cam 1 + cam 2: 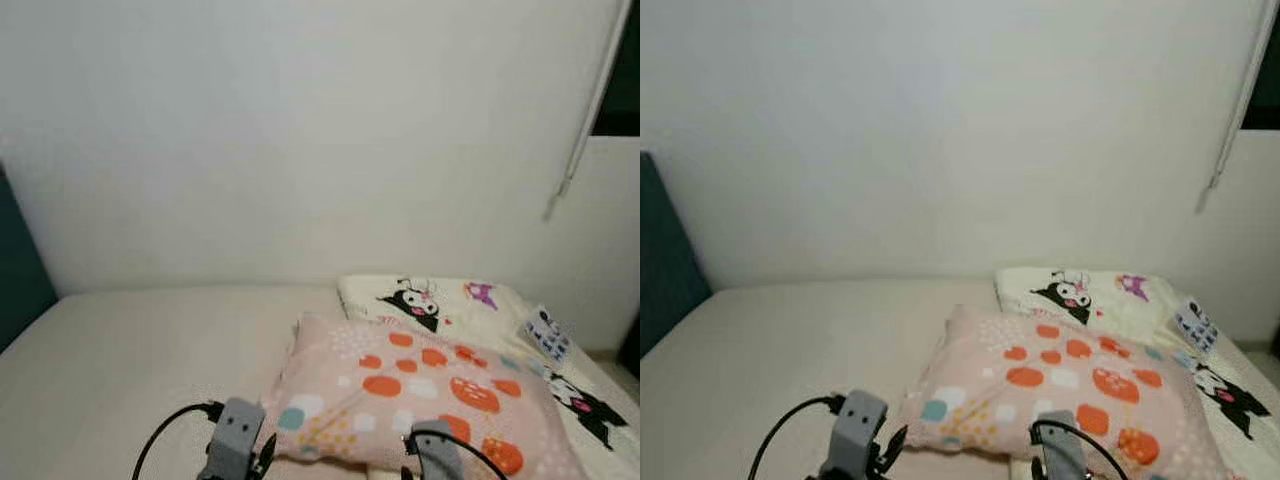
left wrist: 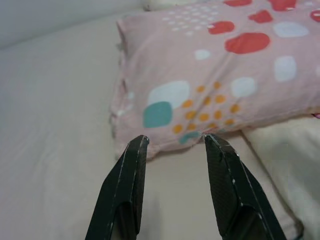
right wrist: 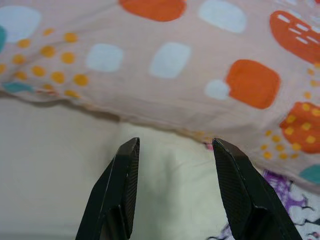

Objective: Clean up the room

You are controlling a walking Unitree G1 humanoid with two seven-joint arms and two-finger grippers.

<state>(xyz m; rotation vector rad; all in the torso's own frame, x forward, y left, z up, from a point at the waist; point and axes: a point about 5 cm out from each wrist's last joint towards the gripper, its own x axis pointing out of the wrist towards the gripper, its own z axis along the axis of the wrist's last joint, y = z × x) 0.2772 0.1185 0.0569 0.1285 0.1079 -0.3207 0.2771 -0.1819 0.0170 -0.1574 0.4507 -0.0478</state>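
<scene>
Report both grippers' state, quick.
Left gripper: open, empty, at the pink pillow's near edge.
Right gripper: open, empty, at the same edge.

A plain white wall (image 1: 300, 130) rises behind the bed, a dark teal panel (image 1: 665, 260) at its left.

Bedroom: bed (image 1: 150, 350), pillow (image 1: 420, 390), white wall (image 1: 300, 130)

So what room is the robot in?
Most likely a bedroom. There's a bed with a cream sheet against a white wall, a pink spotted pillow, and a cartoon-print quilt under it.
</scene>
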